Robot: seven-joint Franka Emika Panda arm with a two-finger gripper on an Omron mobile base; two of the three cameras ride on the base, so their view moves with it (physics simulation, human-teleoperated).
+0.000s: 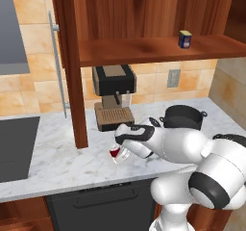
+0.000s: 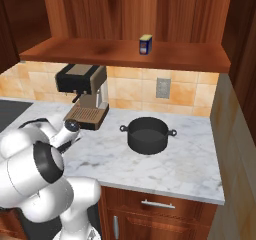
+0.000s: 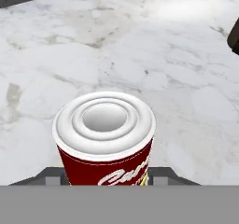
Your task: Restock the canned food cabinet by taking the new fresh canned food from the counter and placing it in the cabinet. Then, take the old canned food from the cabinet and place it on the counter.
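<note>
Currently the old canned food [image 3: 103,141] is held in the tool [image 1: 118,154], whose jaws are closed on it, low over the white marble counter [image 1: 57,153]. Its white top is seen close in the hand view, with veined marble spread beyond it. Above and to the right of the tool, the new fresh canned food [image 1: 185,39] is seen upright on the plank shelf of the cabinet [image 1: 144,49]. A coffee machine [image 1: 114,96] and a black pot [image 2: 147,134] are seen behind the tool.
</note>
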